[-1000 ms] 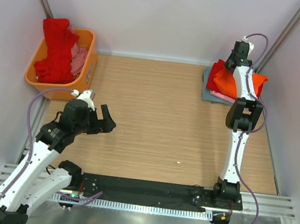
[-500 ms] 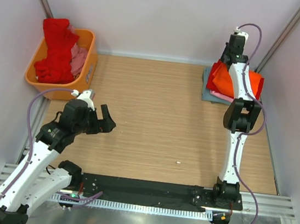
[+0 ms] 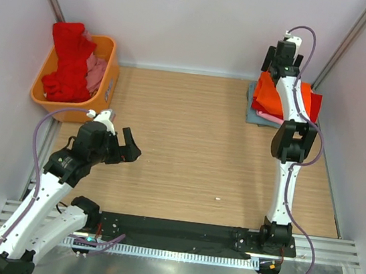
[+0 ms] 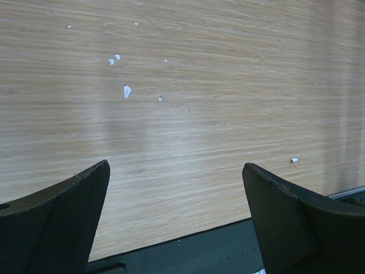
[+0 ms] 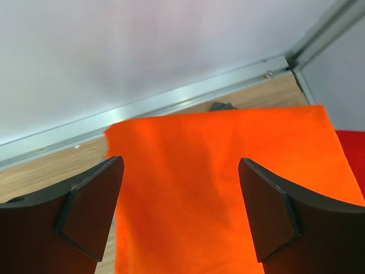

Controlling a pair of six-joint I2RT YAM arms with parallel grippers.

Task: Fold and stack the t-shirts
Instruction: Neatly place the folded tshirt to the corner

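A folded orange t-shirt [image 3: 268, 97] [image 5: 228, 171] lies on top of a stack at the back right. Under it show a red t-shirt [image 3: 314, 107], a pink edge [image 3: 264, 115] and a grey-blue one [image 3: 253, 104]. My right gripper [image 3: 281, 57] [image 5: 181, 165] hangs open just above the orange shirt's far edge, with nothing between its fingers. More t-shirts, a red one [image 3: 68, 61] and a pink one [image 3: 97, 71], are heaped in the orange basket [image 3: 105, 93] at the back left. My left gripper [image 3: 130, 145] [image 4: 177, 168] stands open over bare wood, below the basket.
White walls close the table on three sides, and the stack sits near the back right corner post [image 3: 344, 43]. A small white speck [image 3: 217, 198] lies on the wood. A black strip [image 4: 188, 254] runs along the near edge.
My right gripper went from shut to open and let go of the orange t-shirt, which now lies flatter on the stack. The right arm rose a little. The left arm stayed still.
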